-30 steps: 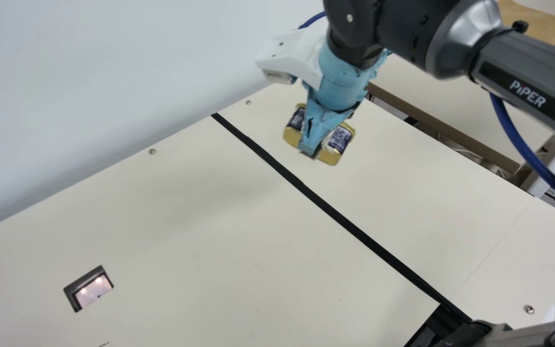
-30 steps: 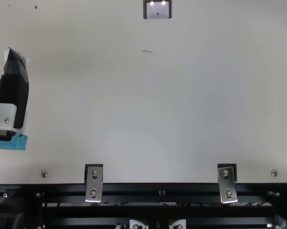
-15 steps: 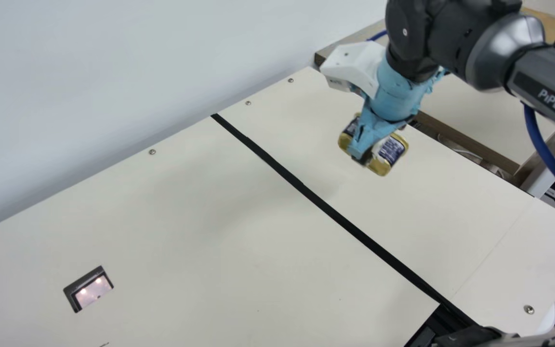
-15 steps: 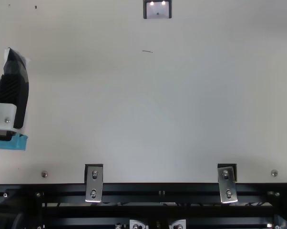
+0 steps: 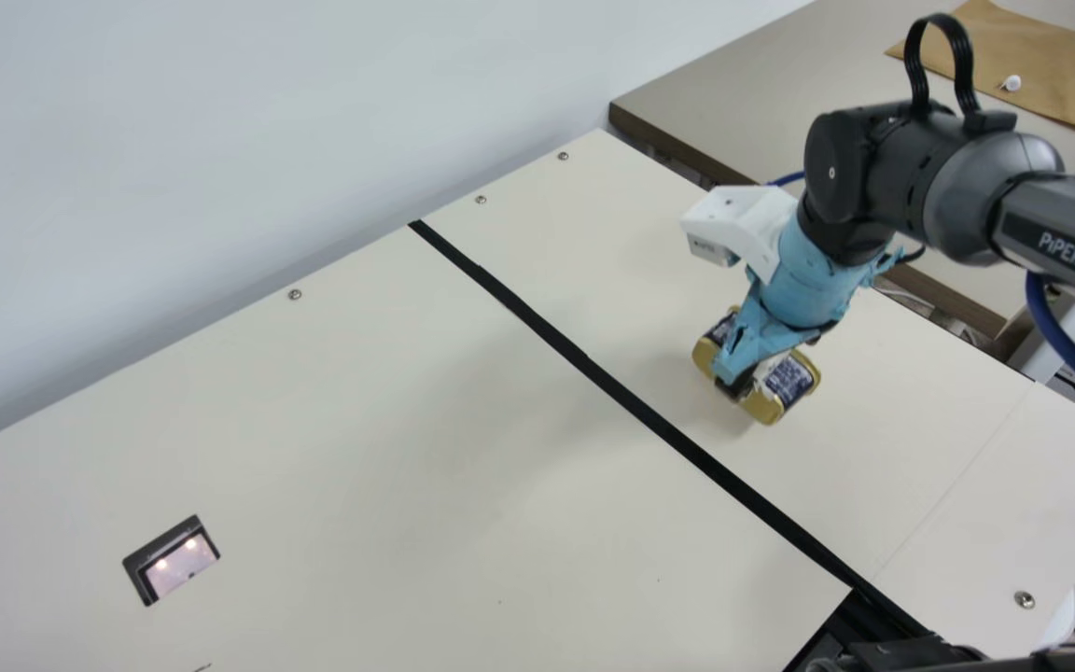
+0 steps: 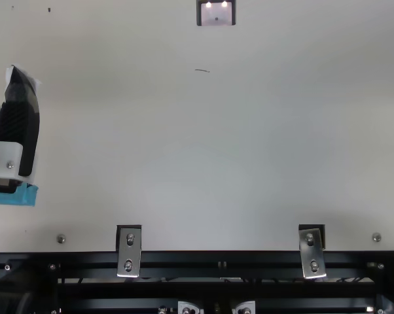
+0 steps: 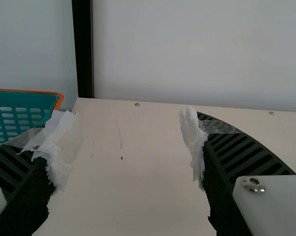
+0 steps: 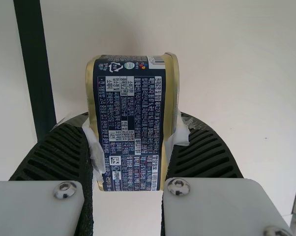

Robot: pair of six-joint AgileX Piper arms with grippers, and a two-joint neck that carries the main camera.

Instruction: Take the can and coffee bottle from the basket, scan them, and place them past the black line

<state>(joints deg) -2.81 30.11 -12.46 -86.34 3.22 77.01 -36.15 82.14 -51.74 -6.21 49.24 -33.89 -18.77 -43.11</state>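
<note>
In the main view my right gripper (image 5: 733,378) is just above the table, to the right of the black line (image 5: 631,401). It is shut on a gold-and-navy can (image 5: 788,381). From the right wrist view, the can (image 8: 131,123) is between both pads of my right gripper (image 8: 130,142), its printed label facing the camera. The top view has my left gripper (image 6: 20,88) at the left edge, over the table. My left gripper (image 7: 123,152) stands open and empty in the left wrist view, near the teal basket with its orange rim (image 7: 44,92).
A scanner window (image 5: 181,563) is set into the table left of the black line. A wall (image 5: 220,121) runs along the table's far edge. Beyond the right edge is another table (image 5: 780,84) with brown paper (image 5: 1041,79).
My right gripper has carried the can rightward, away from the black line, then down closer to the table. The left arm has kept still.
</note>
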